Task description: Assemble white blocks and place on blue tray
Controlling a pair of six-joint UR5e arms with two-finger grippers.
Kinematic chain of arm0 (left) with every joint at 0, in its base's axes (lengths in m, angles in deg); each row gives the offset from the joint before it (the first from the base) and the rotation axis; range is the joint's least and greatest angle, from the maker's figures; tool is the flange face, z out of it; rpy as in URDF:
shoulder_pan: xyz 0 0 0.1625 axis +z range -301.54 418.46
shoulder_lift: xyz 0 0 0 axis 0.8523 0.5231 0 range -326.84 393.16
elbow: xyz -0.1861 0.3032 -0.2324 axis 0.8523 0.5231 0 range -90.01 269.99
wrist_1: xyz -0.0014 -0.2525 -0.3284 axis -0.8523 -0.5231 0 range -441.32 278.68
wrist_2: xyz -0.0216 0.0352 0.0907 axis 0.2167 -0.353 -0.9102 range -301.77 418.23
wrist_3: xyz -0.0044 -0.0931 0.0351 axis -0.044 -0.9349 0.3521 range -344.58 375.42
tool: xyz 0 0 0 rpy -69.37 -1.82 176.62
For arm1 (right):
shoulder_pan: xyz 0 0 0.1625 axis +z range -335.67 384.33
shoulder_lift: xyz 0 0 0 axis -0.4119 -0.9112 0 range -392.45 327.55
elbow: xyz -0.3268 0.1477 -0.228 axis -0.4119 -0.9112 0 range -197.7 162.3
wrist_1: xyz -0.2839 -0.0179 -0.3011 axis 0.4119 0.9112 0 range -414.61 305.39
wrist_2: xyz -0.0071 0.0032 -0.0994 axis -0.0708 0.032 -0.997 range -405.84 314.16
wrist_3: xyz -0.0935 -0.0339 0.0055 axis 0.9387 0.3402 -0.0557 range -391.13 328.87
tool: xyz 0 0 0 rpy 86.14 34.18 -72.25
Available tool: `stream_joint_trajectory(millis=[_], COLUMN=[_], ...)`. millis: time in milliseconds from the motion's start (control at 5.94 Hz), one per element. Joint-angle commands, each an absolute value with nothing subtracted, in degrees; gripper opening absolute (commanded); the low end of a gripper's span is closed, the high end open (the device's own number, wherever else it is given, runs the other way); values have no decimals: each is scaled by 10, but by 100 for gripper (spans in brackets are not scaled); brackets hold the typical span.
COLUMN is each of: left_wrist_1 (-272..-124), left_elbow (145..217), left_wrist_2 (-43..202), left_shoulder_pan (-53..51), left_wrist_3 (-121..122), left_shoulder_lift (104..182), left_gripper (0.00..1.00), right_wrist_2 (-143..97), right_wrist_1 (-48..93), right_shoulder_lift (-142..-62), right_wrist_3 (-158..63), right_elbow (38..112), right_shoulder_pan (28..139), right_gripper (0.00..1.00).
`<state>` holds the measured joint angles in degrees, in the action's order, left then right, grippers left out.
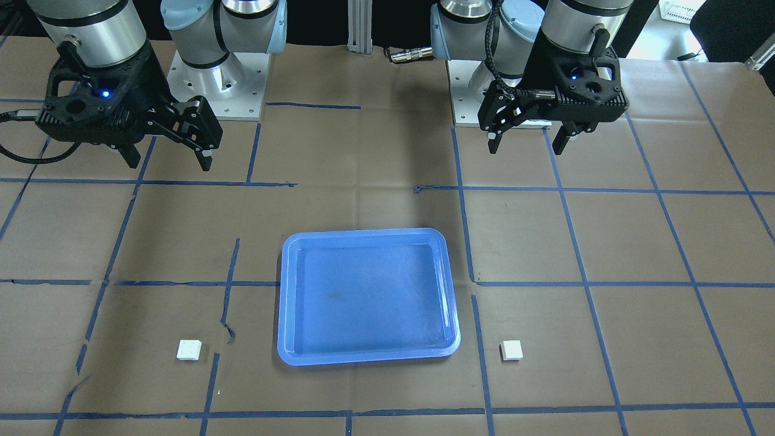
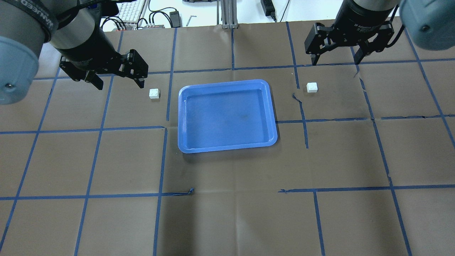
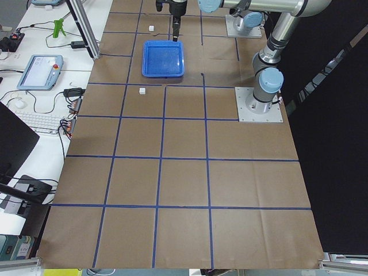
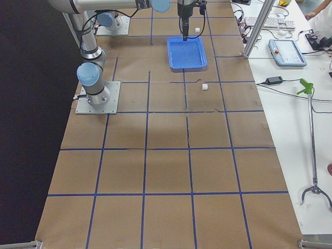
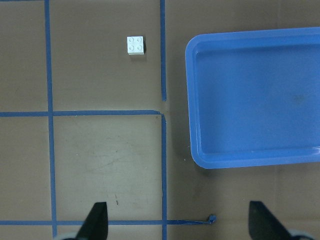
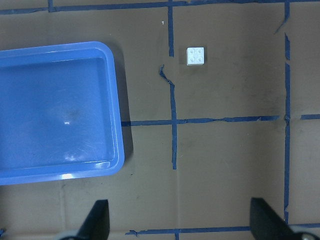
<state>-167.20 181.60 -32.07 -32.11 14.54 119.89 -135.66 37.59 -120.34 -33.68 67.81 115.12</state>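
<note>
Starting fresh: left claw (image 2: 118, 82) and right claw (image 2: 336, 61) hang open, empty, up top. One block (image 2: 154, 93) sits left of the centre tray (image 2: 227, 82), other block (image 2: 312, 87) right. Next I'd lower each claw onto its block.

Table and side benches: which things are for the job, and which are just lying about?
For the job: left block, right block, tray.
Lying about: keyboard, tablet, grabber stick.

1. The tabletop (image 2: 231, 213) is brown, gridded with blue tape lines (image 2: 71, 130).
2. The blue tray (image 2: 180, 117) lies flat, toward the edge opposite the robot.
3. The left white block (image 2: 154, 93) and the right white block (image 2: 312, 87) sit studs-up on either side of it, each apart from it.
</note>
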Motion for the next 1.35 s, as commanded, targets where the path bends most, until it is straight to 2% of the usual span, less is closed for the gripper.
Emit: stream_joint_trajectory(millis=[0, 336, 673, 841, 1178], left_wrist_1=[-1667, -1659, -1503, -1410, -1315], left_elbow=[1816, 1819, 1820, 1844, 1850], left_wrist_2=[-319, -315, -319, -322, -323], left_shoulder_pan=[-306, -282, -281, -283, -282], left_wrist_3=[146, 151, 164, 165, 230], left_shoulder_lift=[1203, 1257, 1384, 1427, 1511], left_gripper=[99, 99, 99, 99, 99], right_wrist_2=[-1357, -1357, -1357, -1357, -1357], right_wrist_1=[376, 377, 376, 377, 376], right_shoulder_lift=[-1204, -1203, -1203, -1204, -1203], right_wrist_3=[-337, -337, -337, -337, -337], right_elbow=[678, 678, 678, 678, 678], right_shoulder_pan=[1151, 1151, 1151, 1151, 1151], right_gripper=[100, 100, 100, 100, 100])
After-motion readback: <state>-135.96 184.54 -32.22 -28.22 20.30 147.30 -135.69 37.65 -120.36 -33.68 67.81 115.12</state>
